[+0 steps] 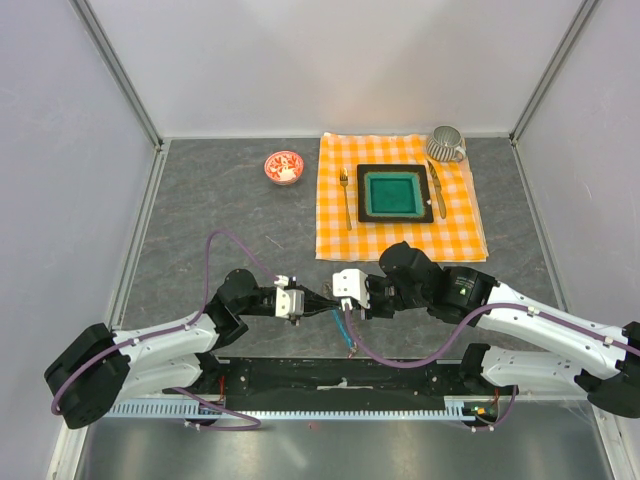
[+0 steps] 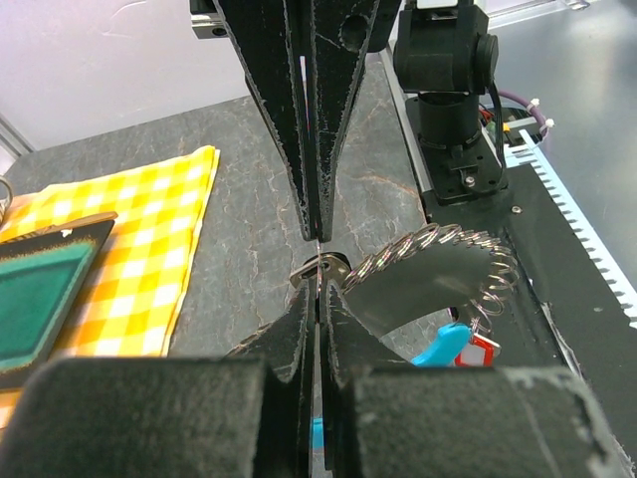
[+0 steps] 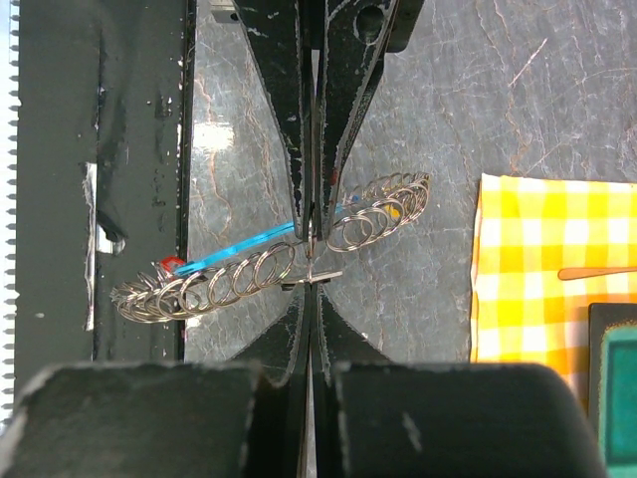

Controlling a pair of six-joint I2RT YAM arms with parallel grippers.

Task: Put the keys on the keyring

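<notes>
We reach both arms low and bent inward, forearms almost level, so our left gripper [image 1: 317, 301] and right gripper [image 1: 333, 299] meet tip to tip just ahead of our bases. Both pairs of jaws are pressed closed.

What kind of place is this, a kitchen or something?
Probably a robot test booth, not a kitchen: bare panel walls, two bolted-down arms, and a staged plate on a checked cloth.
</notes>
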